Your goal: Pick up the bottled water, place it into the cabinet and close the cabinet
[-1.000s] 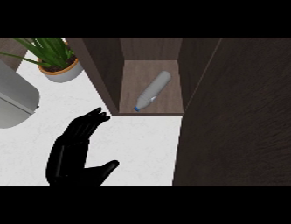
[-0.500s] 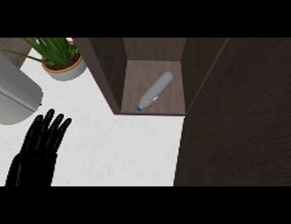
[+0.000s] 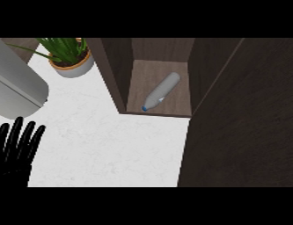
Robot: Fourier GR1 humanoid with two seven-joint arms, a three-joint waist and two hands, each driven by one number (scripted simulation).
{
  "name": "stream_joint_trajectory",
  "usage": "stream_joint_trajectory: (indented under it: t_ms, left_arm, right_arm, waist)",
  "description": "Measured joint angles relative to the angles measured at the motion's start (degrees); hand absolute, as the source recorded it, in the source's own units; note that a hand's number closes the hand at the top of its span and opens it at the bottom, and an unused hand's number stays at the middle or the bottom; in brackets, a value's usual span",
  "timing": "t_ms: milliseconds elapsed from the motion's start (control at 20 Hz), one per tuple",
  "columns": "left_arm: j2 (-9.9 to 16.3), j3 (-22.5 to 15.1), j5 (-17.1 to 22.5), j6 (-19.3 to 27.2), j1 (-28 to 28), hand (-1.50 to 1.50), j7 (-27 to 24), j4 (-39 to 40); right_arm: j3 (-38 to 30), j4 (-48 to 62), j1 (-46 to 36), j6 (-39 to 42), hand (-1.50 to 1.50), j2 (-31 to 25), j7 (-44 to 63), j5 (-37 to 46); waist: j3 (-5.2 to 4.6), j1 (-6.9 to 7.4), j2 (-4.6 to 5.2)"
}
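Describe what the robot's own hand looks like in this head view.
Only the left hand shows, at the lower left: all black, with long slender fingers and a plain dark palm. No markings, cables or sleeve can be seen on it, and its forearm is out of view. The right hand does not show.

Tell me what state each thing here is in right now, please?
Bottled water: lying on its side inside the cabinet, cap toward the front.
Cabinet: open.
Cabinet door: swung out, not closed.
Left hand: open, fingers straight, holding nothing, at the lower left.
Right hand: not in view.
Potted plant: upright on the counter.
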Motion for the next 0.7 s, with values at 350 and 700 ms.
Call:
stream_joint_trajectory:
  t_ms: [350,700]
  left_arm:
    - [3.6,3.1,2.6,-4.9,3.1,-1.5,-0.1,-1.0]
    - [6.4,5.4,4.2,-9.0,4.6,-1.5,0.0,-1.9]
  right_arm:
    - [1.6,0.4,-1.9,-2.1,1.5,1.3,2.3,-0.7]
    - [1.3,0.5,-6.2,-1.5,1.5,0.9,4.7,-1.5]
  waist:
    - [-0.02,2.23,0.88]
    - [-0.09,4.93,1.76]
